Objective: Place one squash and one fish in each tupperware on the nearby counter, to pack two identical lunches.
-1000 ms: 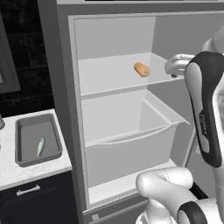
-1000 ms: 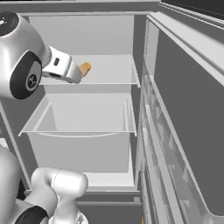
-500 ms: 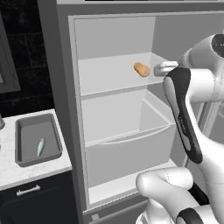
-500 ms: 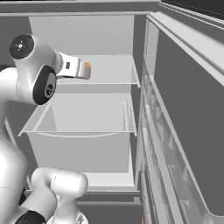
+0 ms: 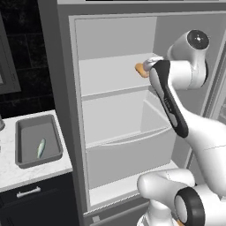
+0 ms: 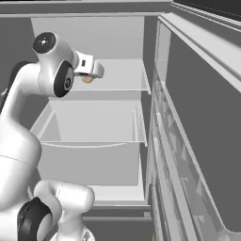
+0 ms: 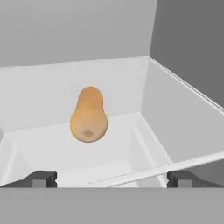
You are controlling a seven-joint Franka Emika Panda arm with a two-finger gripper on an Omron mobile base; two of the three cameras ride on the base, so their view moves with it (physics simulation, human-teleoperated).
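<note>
While the fridge (image 5: 66,110) stands open, one orange-tan squash (image 7: 89,114) lies on its upper shelf (image 5: 110,73), pear-shaped, smooth and matte, long axis running toward the back wall, narrow neck away from the hand, blossom end facing the camera. Gripper (image 7: 109,178) hangs just in front of it, fingers (image 7: 41,178) spread wide, nothing between them. Below sits a pale translucent drawer (image 6: 89,141), boxy. On the marbled counter (image 5: 9,172) left of the fridge, a dark grey tray (image 5: 37,141) with rounded corners holds one slim fish (image 5: 40,148) lying lengthwise.
</note>
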